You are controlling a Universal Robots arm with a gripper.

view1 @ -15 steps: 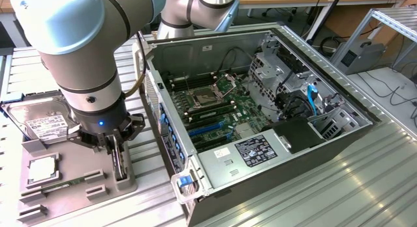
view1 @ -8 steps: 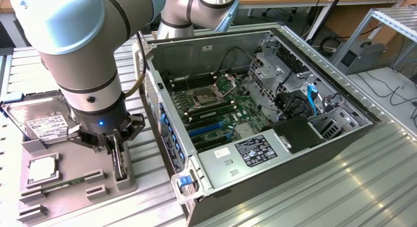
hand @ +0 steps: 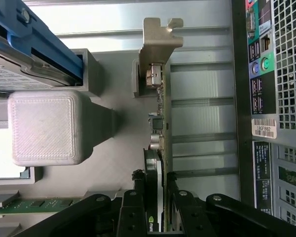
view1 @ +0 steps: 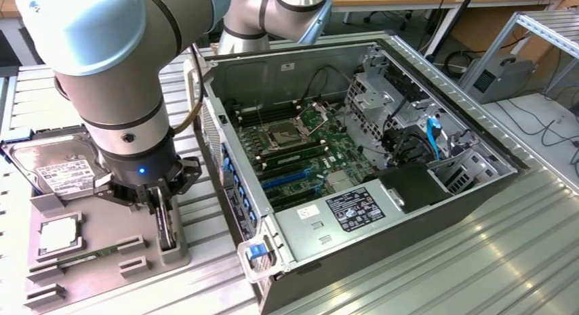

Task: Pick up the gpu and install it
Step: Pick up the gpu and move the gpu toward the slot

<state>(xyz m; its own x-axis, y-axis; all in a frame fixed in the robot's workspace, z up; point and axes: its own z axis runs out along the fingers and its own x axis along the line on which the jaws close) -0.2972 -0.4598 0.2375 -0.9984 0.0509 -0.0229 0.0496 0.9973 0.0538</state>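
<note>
Grey plastic tray [view1: 95,219] holds your gpu [view1: 167,228] on edge in a slot, leaving both faces free for a pinch. Your tool [view1: 163,208] stands straight over it, fingers [hand: 138,190] closed narrowly onto the card's two faces. The card appears seated, not lifted. The tray rests on the surface [view1: 470,261] just beside the open case [view1: 222,145], at the exterior view's left.

Bright even light, glare on the metal table [view1: 452,261] (soft shadows)
</note>
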